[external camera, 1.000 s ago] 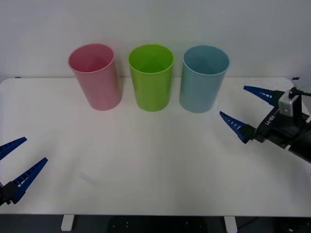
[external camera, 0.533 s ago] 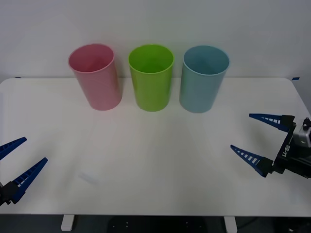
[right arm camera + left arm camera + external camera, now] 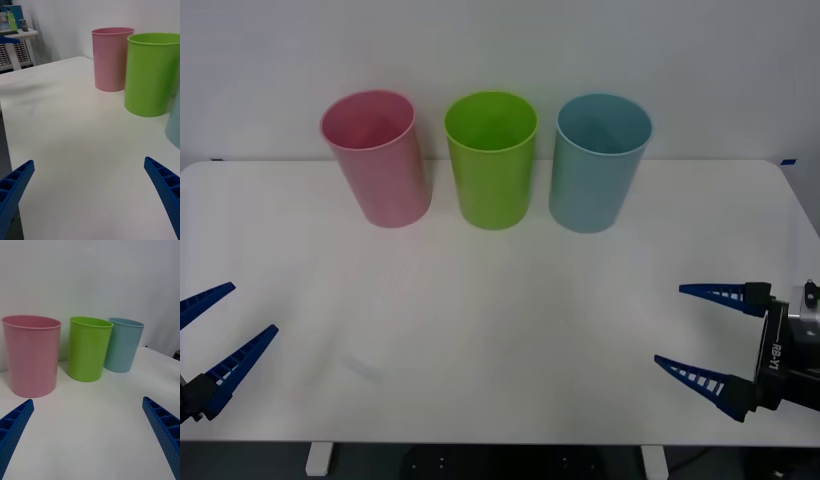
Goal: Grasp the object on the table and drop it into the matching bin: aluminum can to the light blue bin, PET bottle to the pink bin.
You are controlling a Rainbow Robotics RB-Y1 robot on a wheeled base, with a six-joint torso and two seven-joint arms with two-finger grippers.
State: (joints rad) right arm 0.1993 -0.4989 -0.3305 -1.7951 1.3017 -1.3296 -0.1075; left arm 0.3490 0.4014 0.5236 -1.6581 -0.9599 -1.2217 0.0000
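Note:
The aluminum can is out of view. At the back of the white table (image 3: 500,330) stand the pink bin (image 3: 378,165) and the light blue bin (image 3: 595,170), both upright. My right gripper (image 3: 670,325) hangs open near the table's front right corner, well short of the light blue bin, with nothing between its fingers. At the front left edge my left gripper (image 3: 253,308) is open and holds nothing. The right wrist view has the open right gripper (image 3: 89,161) facing the pink bin (image 3: 110,60). In the left wrist view the open left gripper (image 3: 88,400) faces the pink bin (image 3: 32,356) and the light blue bin (image 3: 123,345).
A lime green bin (image 3: 492,165) stands between the pink and light blue bins. A white wall rises right behind the row. A shelf with small items (image 3: 15,30) stands beyond the table's left end.
My right gripper has drawn back from beside the light blue bin toward the table's front right corner, staying open. The left gripper has not moved.

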